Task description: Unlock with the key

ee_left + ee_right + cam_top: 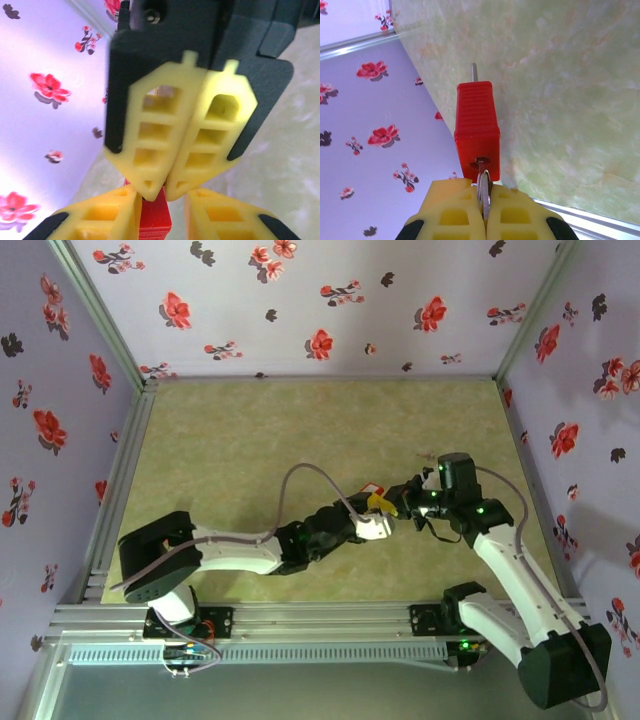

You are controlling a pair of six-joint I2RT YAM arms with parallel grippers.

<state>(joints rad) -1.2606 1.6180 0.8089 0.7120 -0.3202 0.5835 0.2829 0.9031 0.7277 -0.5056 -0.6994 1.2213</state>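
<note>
Left arm [235, 552] reaches from the near-left corner toward mid surface [250, 430]. Left gripper [161, 210]: jaws part spread, straddling the red padlock [476, 117]. One yellow finger [112, 215] looks to touch the padlock and a gap shows on the other side, so no firm pinch is seen. In the right wrist view the padlock body points away from the camera, with a thin metal shackle end [474, 71] at its far tip. The key [483, 181] sits with its tip in the keyhole on the padlock's near face, a bit right of centre and lifted off the surface. Right gripper [161, 191]: jaws pressed together, pinching the key's bow. Right arm [510, 575] comes in from the near-right corner.
</note>
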